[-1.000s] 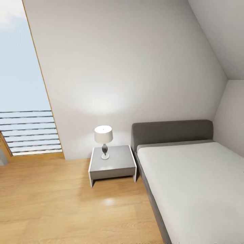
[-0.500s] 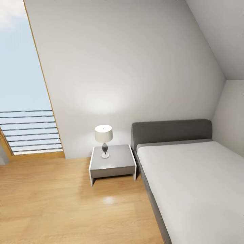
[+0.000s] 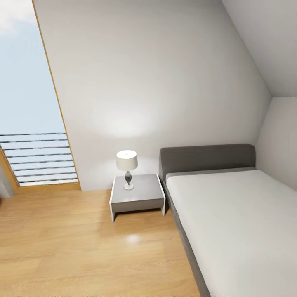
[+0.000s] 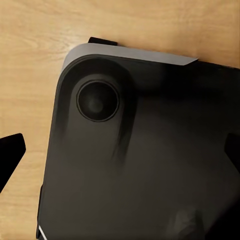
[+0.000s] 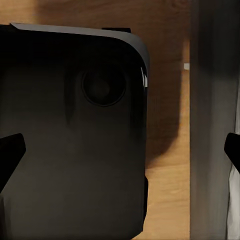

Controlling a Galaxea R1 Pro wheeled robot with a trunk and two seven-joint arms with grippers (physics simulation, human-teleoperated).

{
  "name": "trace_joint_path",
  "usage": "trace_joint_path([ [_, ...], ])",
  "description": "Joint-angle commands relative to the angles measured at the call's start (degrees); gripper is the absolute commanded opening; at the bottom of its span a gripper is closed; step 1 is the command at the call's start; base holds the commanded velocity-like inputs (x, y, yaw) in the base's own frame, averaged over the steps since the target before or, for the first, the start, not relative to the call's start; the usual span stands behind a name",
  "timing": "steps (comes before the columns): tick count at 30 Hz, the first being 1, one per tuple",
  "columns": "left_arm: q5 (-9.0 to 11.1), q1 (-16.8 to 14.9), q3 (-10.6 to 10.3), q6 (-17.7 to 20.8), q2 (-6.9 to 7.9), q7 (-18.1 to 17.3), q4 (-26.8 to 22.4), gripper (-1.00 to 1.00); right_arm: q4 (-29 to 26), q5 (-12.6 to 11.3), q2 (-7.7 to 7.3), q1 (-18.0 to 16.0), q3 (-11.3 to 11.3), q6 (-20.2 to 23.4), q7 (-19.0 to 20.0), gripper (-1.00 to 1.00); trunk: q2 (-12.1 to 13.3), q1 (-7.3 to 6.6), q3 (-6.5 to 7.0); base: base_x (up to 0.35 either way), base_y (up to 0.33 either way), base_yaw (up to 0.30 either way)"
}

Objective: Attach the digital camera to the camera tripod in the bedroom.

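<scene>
Against the far white wall sits a grey bed (image 3: 231,214) with a small nightstand (image 3: 137,198) just beside its headboard, and a white-shaded lamp (image 3: 126,167) stands on top. Wood floor (image 3: 74,247) runs up to a tall window (image 3: 24,103) with slats. Both wrist cams look down at the robot's dark base (image 4: 140,160) over the floor; left fingertip (image 4: 9,155) and right fingertip (image 5: 10,155) sit wide apart, nothing between them. Camera and tripod aren't anywhere in these shots.
</scene>
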Motion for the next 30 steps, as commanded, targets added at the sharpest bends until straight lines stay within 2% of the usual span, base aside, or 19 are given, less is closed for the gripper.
trace_joint_path([
  [1,0.3,0.0,0.0,-0.1,-0.01,0.0,-0.1,1.0,0.1,0.0,-0.02,0.0,0.0,-0.3,0.0,1.0,0.0,0.0,-0.03,-0.023,0.0,0.0],
  [30,0.3,0.0,0.0,-0.1,0.0,0.0,-0.1,1.0,0.1,0.0,0.01,0.0,0.0,-0.4,0.0,1.0,0.0,0.0,-0.03,-0.003,0.0,-0.012],
])
